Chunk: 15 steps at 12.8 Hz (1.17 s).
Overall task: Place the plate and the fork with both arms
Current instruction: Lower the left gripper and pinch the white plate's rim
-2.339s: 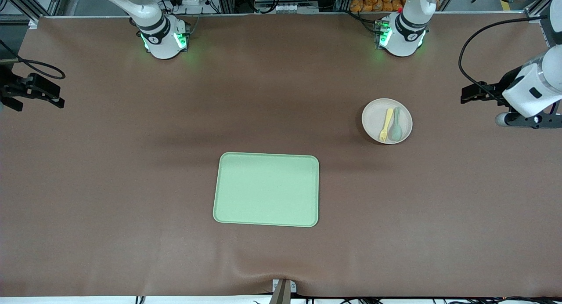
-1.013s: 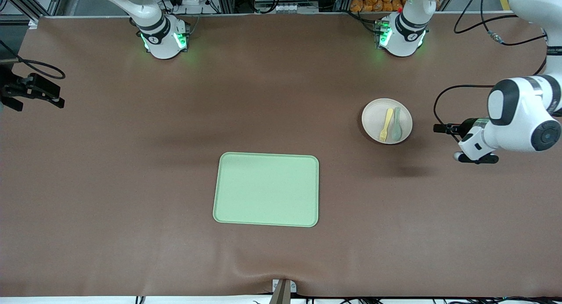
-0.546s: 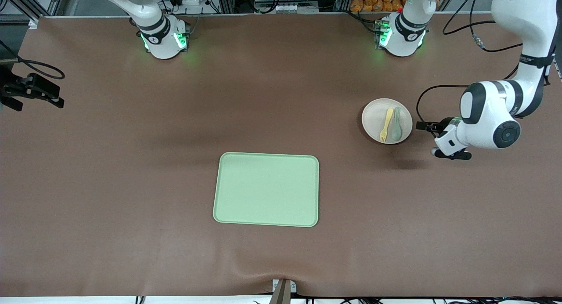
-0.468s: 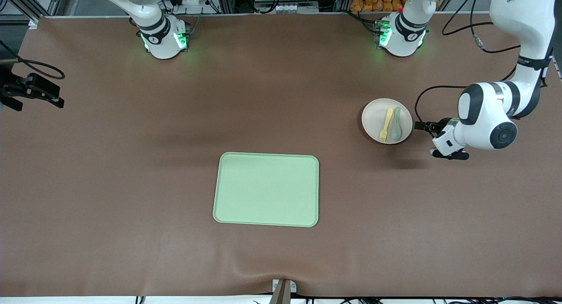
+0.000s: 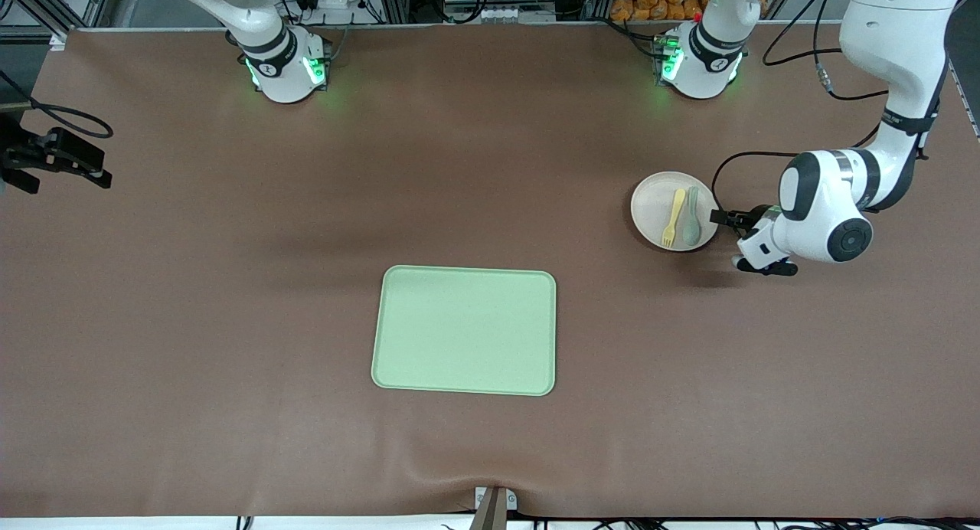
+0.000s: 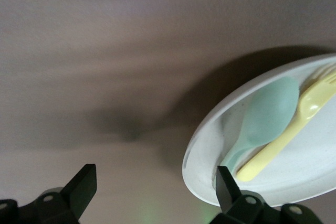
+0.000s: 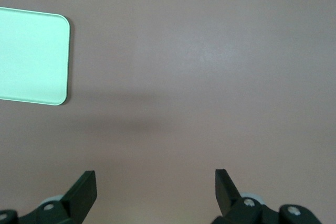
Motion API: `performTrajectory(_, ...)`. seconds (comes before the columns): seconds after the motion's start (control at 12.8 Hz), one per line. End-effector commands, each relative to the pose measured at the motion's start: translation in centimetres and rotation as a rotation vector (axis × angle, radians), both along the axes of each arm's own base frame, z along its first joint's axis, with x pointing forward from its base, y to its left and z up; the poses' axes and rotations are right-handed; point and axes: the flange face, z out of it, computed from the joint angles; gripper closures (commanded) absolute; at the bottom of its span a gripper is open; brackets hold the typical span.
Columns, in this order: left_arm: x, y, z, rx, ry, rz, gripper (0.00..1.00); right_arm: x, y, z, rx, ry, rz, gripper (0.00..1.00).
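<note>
Presently the plate (image 5: 674, 211), carrying the fork (image 5: 673, 217) and a spoon (image 5: 691, 217), lies toward the left arm's end, well apart from the tray (image 5: 464, 331). Left gripper (image 5: 723, 217), fingers spread, sits just beside its rim. Right gripper (image 7: 152, 190), spread, waits over bare table. Risk: a tilted lift would slide the cutlery off.

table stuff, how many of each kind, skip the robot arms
plate: 1
fork: 1
spoon: 1
tray: 1
total: 4
</note>
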Motion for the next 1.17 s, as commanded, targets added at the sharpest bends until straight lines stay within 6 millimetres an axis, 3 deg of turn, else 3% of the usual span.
performTrajectory(0.0, -0.7, -0.4, -0.9, -0.003, 0.002, -0.011, 0.0, -0.6, -0.2, 0.2, 0.0, -0.003, 0.003, 0.0)
performTrajectory(1.09, -0.7, -2.4, -2.5, 0.0, -0.007, -0.042, 0.0, -0.6, -0.3, 0.2, 0.001, -0.001, 0.002, 0.0)
